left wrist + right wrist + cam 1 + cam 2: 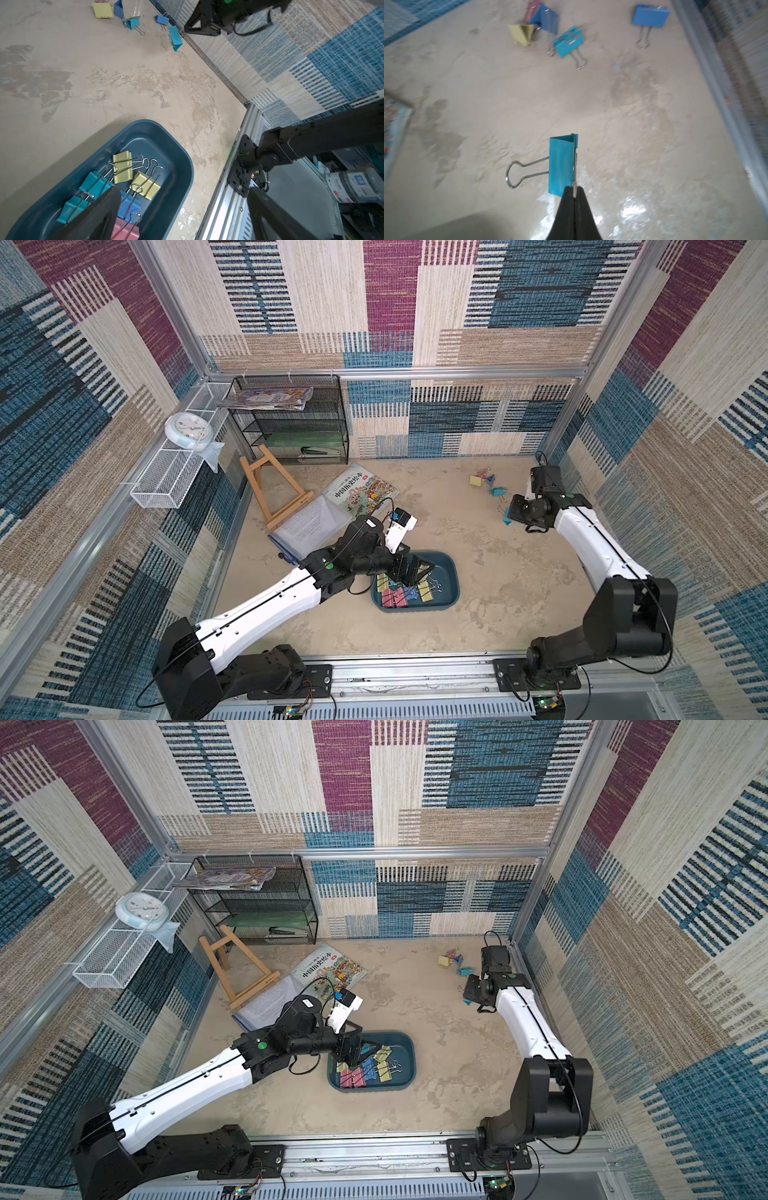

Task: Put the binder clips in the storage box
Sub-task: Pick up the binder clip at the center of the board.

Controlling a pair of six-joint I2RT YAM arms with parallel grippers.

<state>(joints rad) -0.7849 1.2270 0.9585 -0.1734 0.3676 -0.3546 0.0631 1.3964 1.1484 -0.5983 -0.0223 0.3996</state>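
Right wrist view: your right gripper [574, 191] pinches a teal binder clip [561, 164]; your left gripper [413, 572] gapes wide above the storage box [452, 574].

the left gripper [415, 572] is covering part of the storage box [456, 578] and of the binder clips [426, 592] inside it in both top views. the left wrist view's edge is cutting off the box and a pink clip [133, 231]. motion is blurring the right wrist view's loose clips [569, 42]; the right gripper [574, 192] is hiding the pinched end of a teal clip [561, 164].
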